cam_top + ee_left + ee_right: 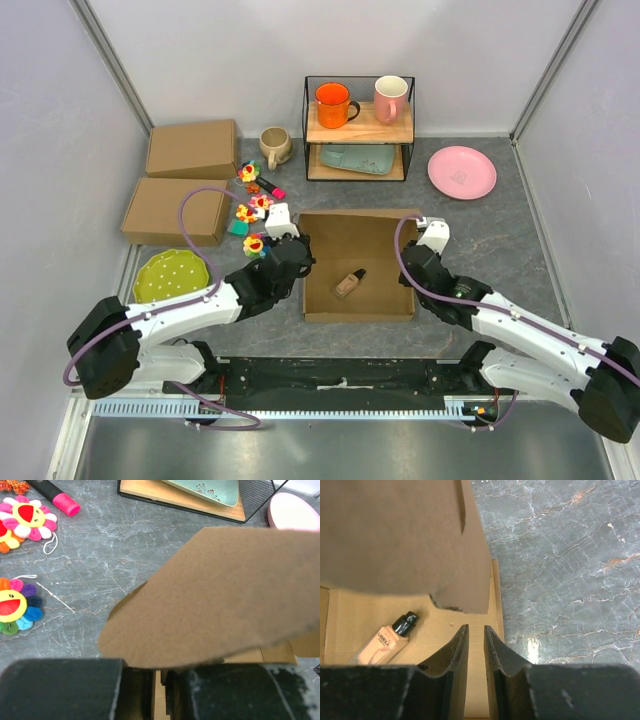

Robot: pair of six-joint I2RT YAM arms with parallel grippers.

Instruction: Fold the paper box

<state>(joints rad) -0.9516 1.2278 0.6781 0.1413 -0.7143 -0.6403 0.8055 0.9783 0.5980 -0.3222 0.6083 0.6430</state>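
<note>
Grippers flank the paper box (375, 240) at the table's (500, 240) middle, my left gripper (297, 256) at its left wall, my right gripper (424, 236) at its right, each nearly closed behind a raised side flap (225, 595) to fold it inward; whether either pinches cardboard, I cannot tell.

We show the paper box (350, 245): brown corrugated tray, open upward, flaps raised just beyond both arms' fingers (452, 665).

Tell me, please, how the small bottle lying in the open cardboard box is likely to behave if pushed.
The bottle lies on its side on the floor of the paper box, so a nudge would probably roll or slide it. It looks small, so it is likely light. Its smooth-looking body may slip in a claw.
</note>
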